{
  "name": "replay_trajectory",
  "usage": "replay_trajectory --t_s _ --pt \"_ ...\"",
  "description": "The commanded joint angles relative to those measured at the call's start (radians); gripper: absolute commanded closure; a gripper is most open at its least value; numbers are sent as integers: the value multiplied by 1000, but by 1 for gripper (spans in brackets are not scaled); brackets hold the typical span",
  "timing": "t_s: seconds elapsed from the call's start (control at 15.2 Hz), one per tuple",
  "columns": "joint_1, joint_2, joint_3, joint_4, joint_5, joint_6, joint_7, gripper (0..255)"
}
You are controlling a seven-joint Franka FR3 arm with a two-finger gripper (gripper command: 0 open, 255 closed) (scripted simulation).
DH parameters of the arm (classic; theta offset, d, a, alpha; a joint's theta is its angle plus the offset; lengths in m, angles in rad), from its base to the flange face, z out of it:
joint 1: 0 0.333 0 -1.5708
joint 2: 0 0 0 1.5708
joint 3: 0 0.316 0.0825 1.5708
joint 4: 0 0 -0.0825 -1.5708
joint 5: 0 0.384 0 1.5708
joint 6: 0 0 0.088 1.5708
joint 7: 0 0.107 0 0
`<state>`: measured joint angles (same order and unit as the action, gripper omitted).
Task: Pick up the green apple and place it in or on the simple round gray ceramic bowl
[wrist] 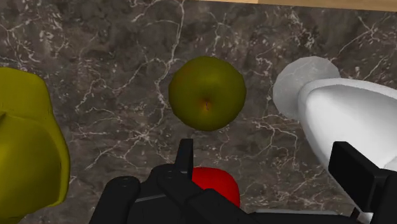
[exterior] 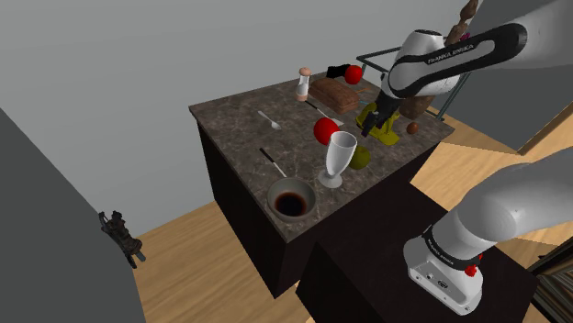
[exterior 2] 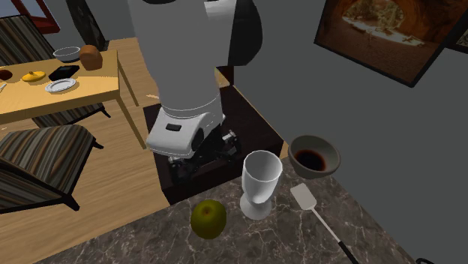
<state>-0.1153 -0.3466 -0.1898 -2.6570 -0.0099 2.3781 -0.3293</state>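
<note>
One apple (wrist: pixel 207 93) just beyond tool (wrist: pixel 267 160)

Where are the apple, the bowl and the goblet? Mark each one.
apple (wrist: pixel 207 93): wrist view, its top, by the stem dimple.
bowl (exterior 2: pixel 318 172): second exterior view, its outer wall.
goblet (exterior 2: pixel 261 176): second exterior view, the side of its cup.

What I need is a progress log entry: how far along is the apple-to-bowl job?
Done: nothing so far; the green apple lies on the counter beside the white goblet. In hand: the open claw hovers over the counter, pointed at the apple and touching nothing. Left: grasp, lift, carry it to the gray bowl near the counter's edge, and release.
</note>
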Motion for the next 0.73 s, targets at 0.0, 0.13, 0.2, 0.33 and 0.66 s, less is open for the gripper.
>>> replay_trajectory --t_s 0.0,0.13,0.2,0.33,0.66 --pt "-2 77 -18 -2 4 76 -25 0" --pt "-4 157 -38 10 16 140 -56 0" --pt "-4 199 -47 18 25 171 -74 0" --pt "-2 220 -49 18 34 192 -82 0" --pt "8 295 -51 11 73 271 -110 0"
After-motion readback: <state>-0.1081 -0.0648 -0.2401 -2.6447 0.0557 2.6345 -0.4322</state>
